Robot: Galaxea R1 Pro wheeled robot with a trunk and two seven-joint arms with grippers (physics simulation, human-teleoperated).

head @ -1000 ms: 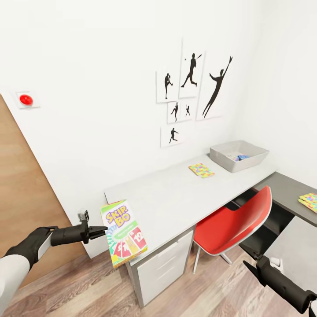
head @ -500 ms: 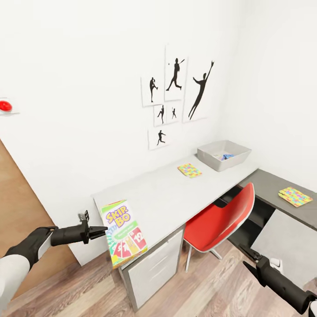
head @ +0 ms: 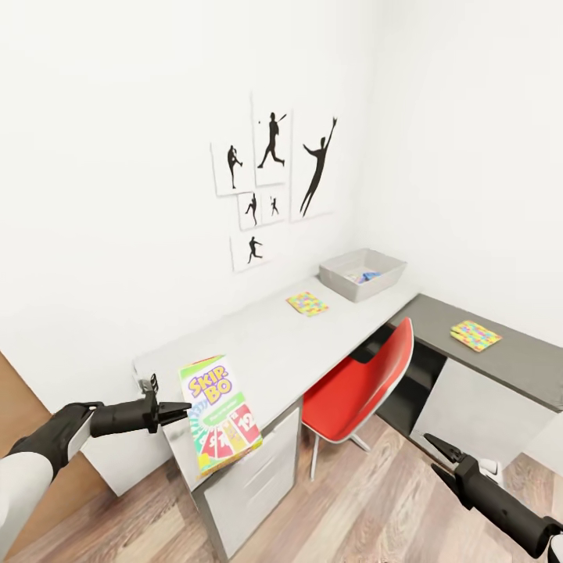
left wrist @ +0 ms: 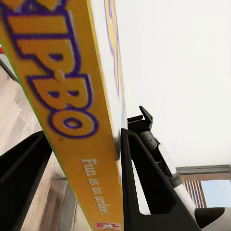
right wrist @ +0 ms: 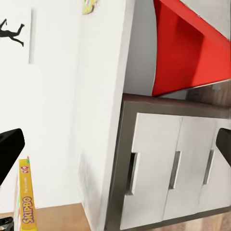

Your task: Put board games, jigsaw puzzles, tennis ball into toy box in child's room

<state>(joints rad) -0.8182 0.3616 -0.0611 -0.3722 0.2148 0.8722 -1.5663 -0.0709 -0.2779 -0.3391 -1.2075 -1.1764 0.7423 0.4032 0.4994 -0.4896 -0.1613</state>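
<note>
My left gripper [head: 178, 408] is shut on the edge of a Skip-Bo board game box [head: 220, 414], held upright in front of the white desk's near end. In the left wrist view the box [left wrist: 62, 106] is clamped between both fingers [left wrist: 139, 163]. A grey toy box [head: 363, 274] with something blue inside stands at the desk's far end. One colourful jigsaw puzzle [head: 306, 303] lies on the white desk near it, another [head: 475, 335] on the dark grey desk to the right. My right gripper [head: 435, 453] hangs open and low over the floor, holding nothing.
A red chair [head: 360, 383] is tucked under the white desk [head: 258, 344], between me and the toy box. A drawer unit [head: 242, 477] stands under the desk's near end. The dark desk [head: 508, 363] runs along the right wall. Wood floor [head: 367, 500] lies ahead.
The whole view has swung right: desk, posters and toy box slid left in the picture, and the red button left it. Both arms keep their pose, with the box still gripped.
</note>
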